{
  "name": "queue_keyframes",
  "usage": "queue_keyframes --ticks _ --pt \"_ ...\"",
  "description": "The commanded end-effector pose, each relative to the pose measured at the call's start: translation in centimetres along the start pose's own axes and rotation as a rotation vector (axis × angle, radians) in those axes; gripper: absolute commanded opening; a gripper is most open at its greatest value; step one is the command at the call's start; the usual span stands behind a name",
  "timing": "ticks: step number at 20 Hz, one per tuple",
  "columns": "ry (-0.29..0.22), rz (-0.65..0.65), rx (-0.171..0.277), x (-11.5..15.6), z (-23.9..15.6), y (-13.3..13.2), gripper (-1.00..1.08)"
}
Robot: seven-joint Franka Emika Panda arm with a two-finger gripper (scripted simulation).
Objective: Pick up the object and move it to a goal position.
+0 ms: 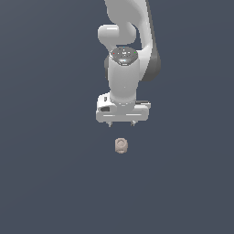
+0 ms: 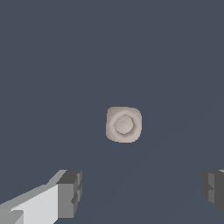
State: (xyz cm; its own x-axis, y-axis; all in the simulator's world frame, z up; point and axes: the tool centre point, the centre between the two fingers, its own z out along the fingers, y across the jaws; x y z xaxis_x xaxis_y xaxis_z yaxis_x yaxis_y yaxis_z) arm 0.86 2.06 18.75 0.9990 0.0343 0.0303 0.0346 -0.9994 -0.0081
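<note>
Exterior view: I'm seeing the white arm (image 1: 123, 68) hanging down from the top of the frame, wrist pointing straight down. The claw (image 1: 121, 123) is sitting above the object (image 1: 121, 145), not touching it, with a clear gap between fingertips and lump. The object is resting on the dark grey table (image 1: 45, 183), just below the claw and roughly in line with it. It's a small beige-pink rounded cube, narrower than the claw body.

Wrist view: I'm looking down on the object (image 2: 124, 124), sitting near the middle of the frame, faint circular ring showing on its upper face. Two dark fingertips (image 2: 70, 192) are showing at the frame edges, spread wide apart, nothing between them. The object is lying apart from both fingers, touching neither. The table (image 2: 52, 65) is filling the rest, plain grey.
</note>
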Motion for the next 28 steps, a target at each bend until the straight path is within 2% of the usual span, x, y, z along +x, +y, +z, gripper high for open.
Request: queue_keyframes --ticks 1,10,17,23,28 --pt "0.0 0.0 0.0 0.0 0.0 0.0 1.0" --pt "0.038 -0.058 -0.008 0.8 -0.8 -1.8 1.0" --pt "0.035 -0.052 -0.008 0.9 -0.4 -1.7 1.0" --pt "0.02 -0.025 -0.007 1.5 1.8 -1.3 1.0" --pt "-0.001 0.013 -0.007 2.0 5.1 -0.7 1.0"
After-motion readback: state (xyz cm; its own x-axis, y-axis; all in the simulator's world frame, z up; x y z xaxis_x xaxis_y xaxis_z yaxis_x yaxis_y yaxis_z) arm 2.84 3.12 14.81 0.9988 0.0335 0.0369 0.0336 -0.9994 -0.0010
